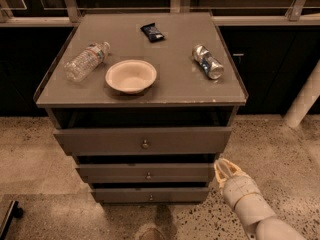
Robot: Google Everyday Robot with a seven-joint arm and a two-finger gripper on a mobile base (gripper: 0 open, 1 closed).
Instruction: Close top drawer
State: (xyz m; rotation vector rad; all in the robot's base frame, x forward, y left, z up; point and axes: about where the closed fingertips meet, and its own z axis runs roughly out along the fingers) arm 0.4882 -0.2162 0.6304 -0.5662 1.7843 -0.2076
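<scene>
The top drawer (pixel 142 140) of the grey-brown cabinet is pulled out a little, its tall front panel standing forward of the cabinet top, with a small round metal knob (pixel 145 144) at its centre. My gripper (pixel 223 170) is low at the right, below and to the right of the drawer's right end, beside the second drawer (pixel 148 173). It is apart from the top drawer front and holds nothing.
On the cabinet top (pixel 170 84) lie a plastic water bottle (pixel 86 61), a white bowl (pixel 131 76), a dark snack packet (pixel 152 32) and a crushed can (pixel 208 61). A third drawer (pixel 150 194) sits lowest. A white post (pixel 306 100) stands at right. Speckled floor surrounds the cabinet.
</scene>
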